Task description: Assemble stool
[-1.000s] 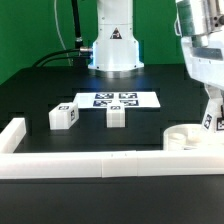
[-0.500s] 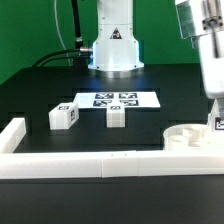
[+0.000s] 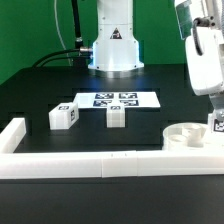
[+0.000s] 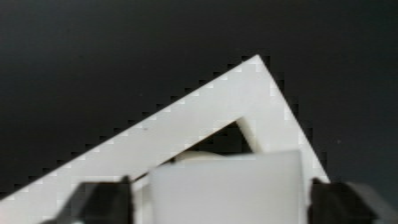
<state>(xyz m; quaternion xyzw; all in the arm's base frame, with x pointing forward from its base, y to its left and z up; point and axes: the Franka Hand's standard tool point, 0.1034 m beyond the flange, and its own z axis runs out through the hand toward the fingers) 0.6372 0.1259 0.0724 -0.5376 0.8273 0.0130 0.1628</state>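
Note:
The round white seat disc (image 3: 184, 136) lies at the exterior view's right, close to the front rail. My gripper (image 3: 214, 110) hangs just beyond its right side, open around a white stool leg (image 3: 217, 123) with a tag that stands upright just off the table. In the wrist view the gripper (image 4: 221, 208) has the leg (image 4: 222, 178) between its dark fingers (image 4: 102, 203). Two more tagged legs (image 3: 63, 116) (image 3: 116, 117) stand on the black table left of centre.
The marker board (image 3: 116, 100) lies in the middle, behind the loose legs. A long white rail (image 3: 90, 164) borders the table's front and left side; its corner shows in the wrist view (image 4: 228, 95). The robot base (image 3: 112, 45) stands at the back.
My gripper has stayed in place and opened wider around the leg. The other parts have not moved.

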